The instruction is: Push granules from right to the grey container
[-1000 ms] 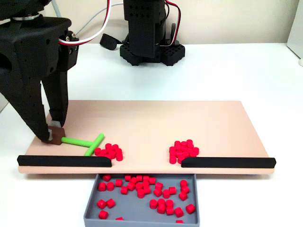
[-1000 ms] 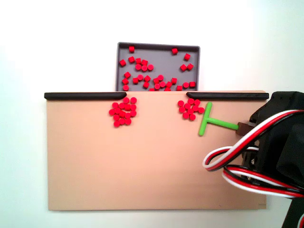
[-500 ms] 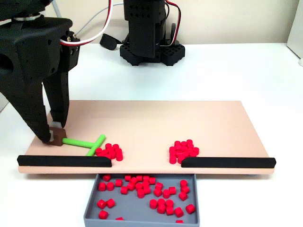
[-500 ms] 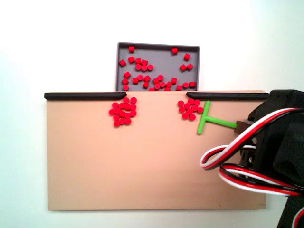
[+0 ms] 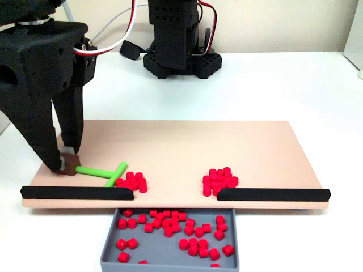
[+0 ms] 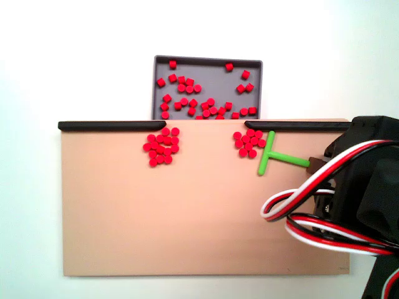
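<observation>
The gripper [image 5: 64, 163] stands at the left end of the tan board [image 5: 187, 147] in a fixed view, fingers pointing down and clamped on a small brown block [image 5: 69, 164] that forms the handle end of the green T-shaped stick [image 5: 102, 171]. In the other fixed view the brown block [image 6: 318, 164] emerges from under the arm's red, white and black cables [image 6: 312, 205], and the stick [image 6: 277, 159] runs away from it toward the board's middle.

The stick's crossbar touches or sits just beside the nearer pile of granules [image 5: 131, 181], seen also at [image 6: 249, 142]. Both lie just behind a black strip [image 5: 76, 192] on the board's front edge.

Beyond this pile, farther from the gripper, a second pile of granules [image 5: 219, 180] lies behind another black strip [image 5: 272, 194]; it appears at [image 6: 162, 147].

The grey container [image 5: 109, 249] sits below the gap between the strips, off the board's edge and well apart from the gripper. More granules lie scattered inside it. The container also shows at [image 6: 209, 61].
</observation>
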